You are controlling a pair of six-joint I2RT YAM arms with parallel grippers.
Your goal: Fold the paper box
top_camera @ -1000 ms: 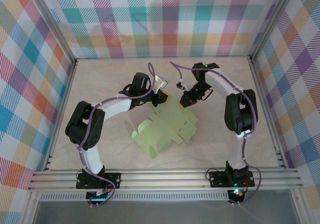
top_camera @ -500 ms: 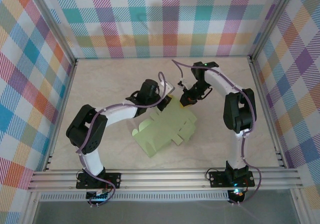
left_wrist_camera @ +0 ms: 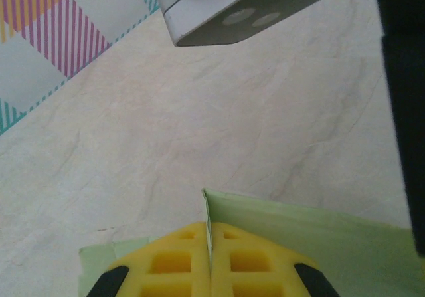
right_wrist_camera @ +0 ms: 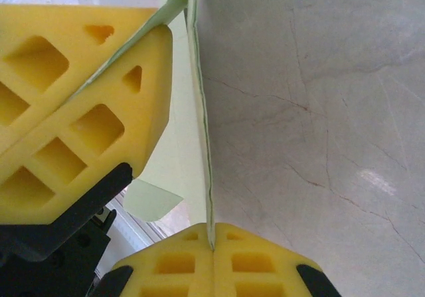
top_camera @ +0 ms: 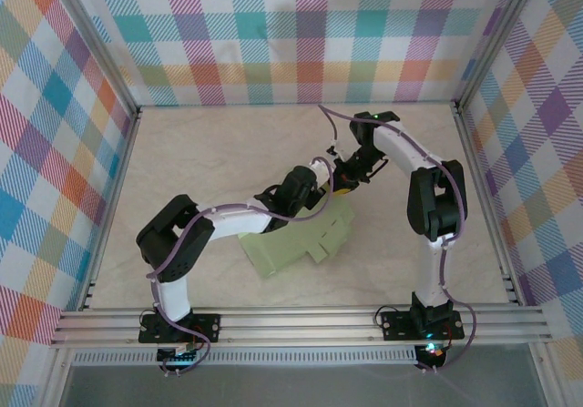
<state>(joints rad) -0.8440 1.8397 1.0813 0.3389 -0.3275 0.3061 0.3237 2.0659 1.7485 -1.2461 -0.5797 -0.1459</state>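
The left tool (left_wrist_camera: pixel 209 247) is shut tight, its yellow fingers pinching the edge of the pale green thin card paper box (top_camera: pixel 305 236). The right tool (right_wrist_camera: pixel 212 247) pinches the card too, just beside it. The paper box lies partly lifted on the pale marbled worktop (top_camera: pixel 209 157), between the two arms.

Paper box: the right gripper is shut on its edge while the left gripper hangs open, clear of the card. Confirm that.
One thing is wrong. The left gripper is not open or clear: in the left wrist view its yellow fingers are pressed together on an edge of the paper box. The right gripper is shut on the card's edge, as you said.
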